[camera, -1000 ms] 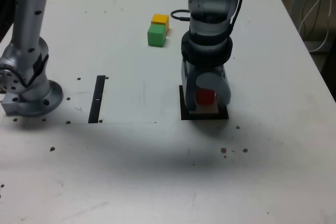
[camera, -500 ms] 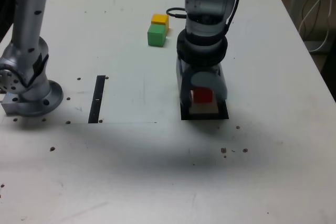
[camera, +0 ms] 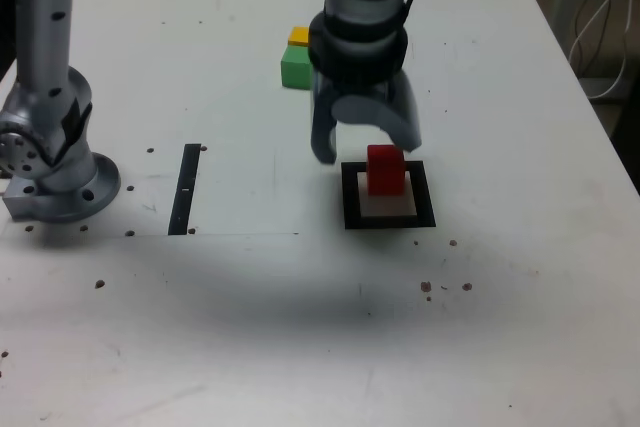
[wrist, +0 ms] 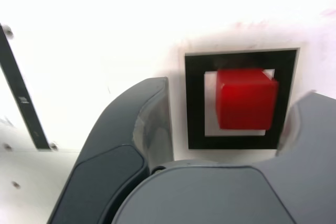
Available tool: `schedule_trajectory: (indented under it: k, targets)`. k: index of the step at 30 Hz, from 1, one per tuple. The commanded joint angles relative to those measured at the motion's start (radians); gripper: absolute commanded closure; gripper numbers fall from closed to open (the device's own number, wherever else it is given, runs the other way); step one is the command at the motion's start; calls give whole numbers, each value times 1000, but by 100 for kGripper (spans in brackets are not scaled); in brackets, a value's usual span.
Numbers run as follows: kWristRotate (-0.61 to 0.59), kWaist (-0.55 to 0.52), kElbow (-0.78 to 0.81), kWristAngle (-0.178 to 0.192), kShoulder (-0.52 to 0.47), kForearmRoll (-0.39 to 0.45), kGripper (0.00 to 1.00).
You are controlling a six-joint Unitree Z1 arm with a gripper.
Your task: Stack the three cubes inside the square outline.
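The red cube (camera: 385, 169) (wrist: 245, 98) rests alone inside the square outline (camera: 352, 213) (wrist: 194, 98), on its white centre. My gripper (camera: 365, 147) hangs open just above and behind the red cube, nothing between its fingers (wrist: 142, 124). At the back of the table the green cube (camera: 296, 66) sits in front of the yellow cube (camera: 300, 37), the two touching. Neither of those shows in the wrist view.
A straight black strip (camera: 185, 188) (wrist: 21, 98) lies on the table toward the exterior view's left. The arm's grey base (camera: 55, 177) stands at that view's left edge. Cables (camera: 600, 17) hang off the table's far right.
The gripper has let go of the red cube, opened, and risen back and toward the exterior view's left. The red cube stays in the square outline.
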Motion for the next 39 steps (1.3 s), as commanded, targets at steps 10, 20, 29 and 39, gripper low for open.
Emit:
schedule_trajectory:
  k: [10, 20, 29, 39]
  targets:
    - [342, 196, -69, 73, -12, 142, 0]
    - [576, 520, -113, 142, -12, 146, 0]
    - [661, 665, -188, 255, 97, 145, 1]
    - [742, 724, -253, 245, 212, 122, 1]
